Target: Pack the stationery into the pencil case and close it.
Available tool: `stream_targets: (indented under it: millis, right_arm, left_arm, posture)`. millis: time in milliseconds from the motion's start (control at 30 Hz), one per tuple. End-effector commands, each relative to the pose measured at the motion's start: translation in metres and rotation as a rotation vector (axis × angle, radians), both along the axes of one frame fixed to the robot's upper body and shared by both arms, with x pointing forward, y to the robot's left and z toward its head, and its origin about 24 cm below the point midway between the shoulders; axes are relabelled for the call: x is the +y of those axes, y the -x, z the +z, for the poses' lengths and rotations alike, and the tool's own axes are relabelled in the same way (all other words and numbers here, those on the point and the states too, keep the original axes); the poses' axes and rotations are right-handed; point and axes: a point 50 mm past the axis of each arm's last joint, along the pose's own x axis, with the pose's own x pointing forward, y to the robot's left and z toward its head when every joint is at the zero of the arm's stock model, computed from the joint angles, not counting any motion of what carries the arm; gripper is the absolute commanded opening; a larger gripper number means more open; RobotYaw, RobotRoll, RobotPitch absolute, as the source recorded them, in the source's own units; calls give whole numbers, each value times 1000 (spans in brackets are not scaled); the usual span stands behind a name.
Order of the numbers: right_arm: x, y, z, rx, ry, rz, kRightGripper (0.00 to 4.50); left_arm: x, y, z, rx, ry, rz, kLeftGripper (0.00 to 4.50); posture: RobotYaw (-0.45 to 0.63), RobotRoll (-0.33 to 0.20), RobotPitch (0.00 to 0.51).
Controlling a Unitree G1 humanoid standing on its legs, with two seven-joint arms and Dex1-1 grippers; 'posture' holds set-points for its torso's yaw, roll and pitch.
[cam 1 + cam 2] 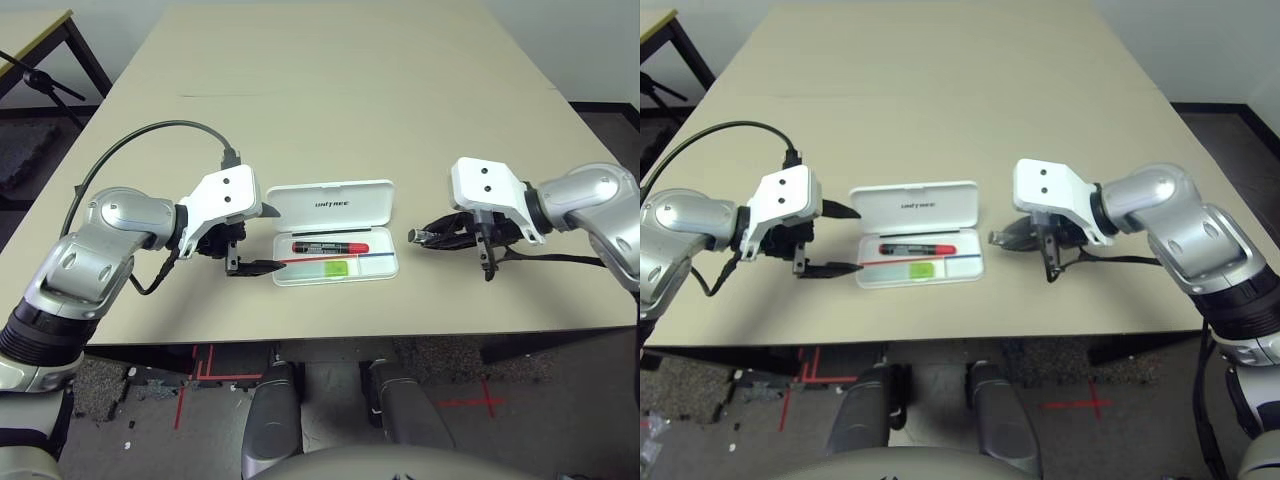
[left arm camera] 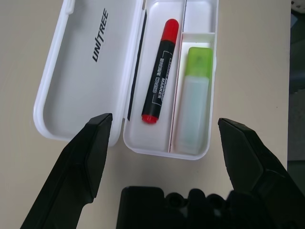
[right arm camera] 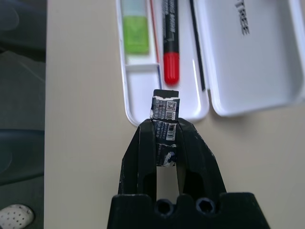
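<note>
Left gripper (image 1: 250,250) spread wide, grasping nothing, just beside the near-left corner of the pencil case (image 1: 335,232). Right gripper (image 3: 166,125) clamped on the eraser (image 3: 165,119), raised off the table (image 1: 330,90) beside the case's right end. Farther in: highlighter (image 1: 335,269) and marker (image 1: 330,246) lying in the tray, lid open behind.
</note>
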Motion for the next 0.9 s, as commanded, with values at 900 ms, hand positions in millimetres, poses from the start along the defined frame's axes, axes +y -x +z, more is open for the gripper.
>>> stream_targets:
  millis: [900]
  right_arm:
    - [24,-13,-49,48,62,145,295]
  left_arm:
    - [-6,1,-5,5,-13,-2,4500]
  posture:
    - [10,0,124]
